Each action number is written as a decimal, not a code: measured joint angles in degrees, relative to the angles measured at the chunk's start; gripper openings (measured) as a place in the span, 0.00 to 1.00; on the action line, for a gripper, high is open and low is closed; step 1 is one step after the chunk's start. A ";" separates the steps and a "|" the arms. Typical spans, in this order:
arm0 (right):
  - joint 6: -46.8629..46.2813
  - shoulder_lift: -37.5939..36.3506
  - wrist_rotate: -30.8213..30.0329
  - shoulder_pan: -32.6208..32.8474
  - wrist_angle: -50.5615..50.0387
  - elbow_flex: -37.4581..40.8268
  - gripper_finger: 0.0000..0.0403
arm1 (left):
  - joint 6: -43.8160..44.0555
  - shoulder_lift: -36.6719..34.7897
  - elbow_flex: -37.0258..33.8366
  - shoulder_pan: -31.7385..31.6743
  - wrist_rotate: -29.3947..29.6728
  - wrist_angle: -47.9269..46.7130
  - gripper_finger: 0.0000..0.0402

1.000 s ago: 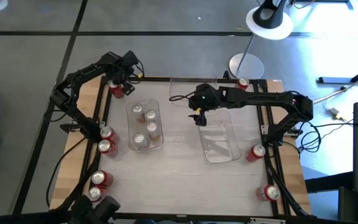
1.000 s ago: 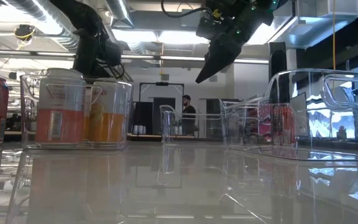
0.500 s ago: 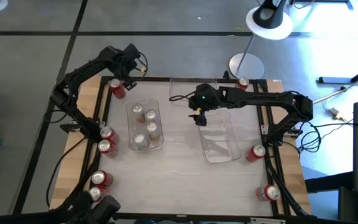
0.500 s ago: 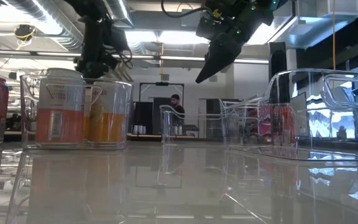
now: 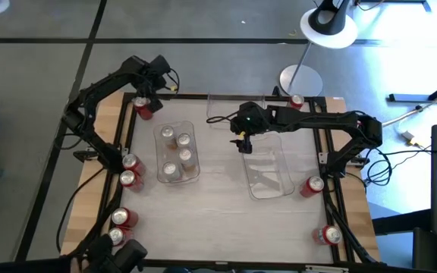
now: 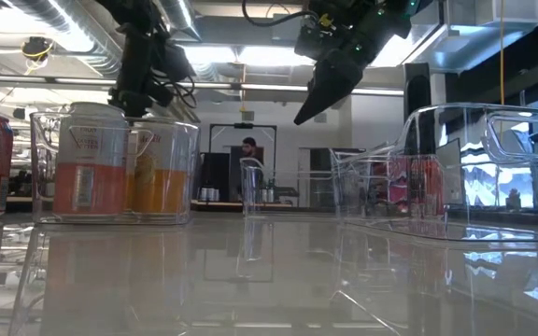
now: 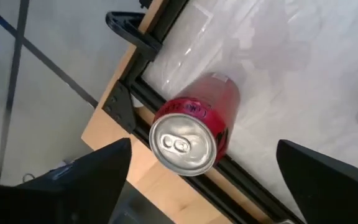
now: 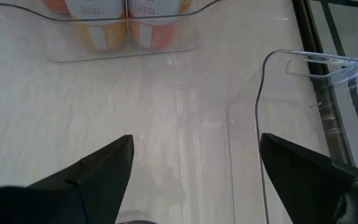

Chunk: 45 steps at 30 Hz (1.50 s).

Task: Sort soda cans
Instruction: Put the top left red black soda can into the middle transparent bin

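Note:
A red soda can [image 5: 143, 108] stands upright at the table's far left corner; the left wrist view shows its silver top [image 7: 183, 144]. My left gripper [image 5: 149, 95] hovers open above it, with its fingers on either side [image 7: 204, 144] and clear of it. My right gripper [image 5: 244, 146] hangs open in the air [image 6: 304, 117] over the far-left end of an empty clear bin [image 5: 268, 167]. Several orange-and-pale cans stand in another clear bin [image 5: 177, 152].
Red cans stand along the left edge [image 5: 130, 161], [image 5: 127, 179], [image 5: 121, 218], [image 5: 114, 236], on the right side [image 5: 313, 185], [image 5: 328, 235] and at the far right corner [image 5: 297, 101]. A third clear bin [image 5: 234, 106] sits at the far edge. A person stands in the room beyond [image 6: 247, 168].
My left gripper has drawn up and back toward the far edge, off the red corner can, which it partly covered a second ago; the can stands where it was. My right arm has kept still.

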<state>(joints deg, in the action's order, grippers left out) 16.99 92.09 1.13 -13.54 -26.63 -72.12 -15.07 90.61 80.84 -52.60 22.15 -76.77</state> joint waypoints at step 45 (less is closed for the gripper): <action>-1.70 0.02 2.60 0.04 0.20 -0.02 0.86 | 6.16 16.39 0.04 -3.27 2.91 -5.86 0.91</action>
<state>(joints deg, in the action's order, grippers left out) 15.29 92.12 3.73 -13.50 -26.44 -72.14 -8.91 106.99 80.88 -55.87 25.06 -82.64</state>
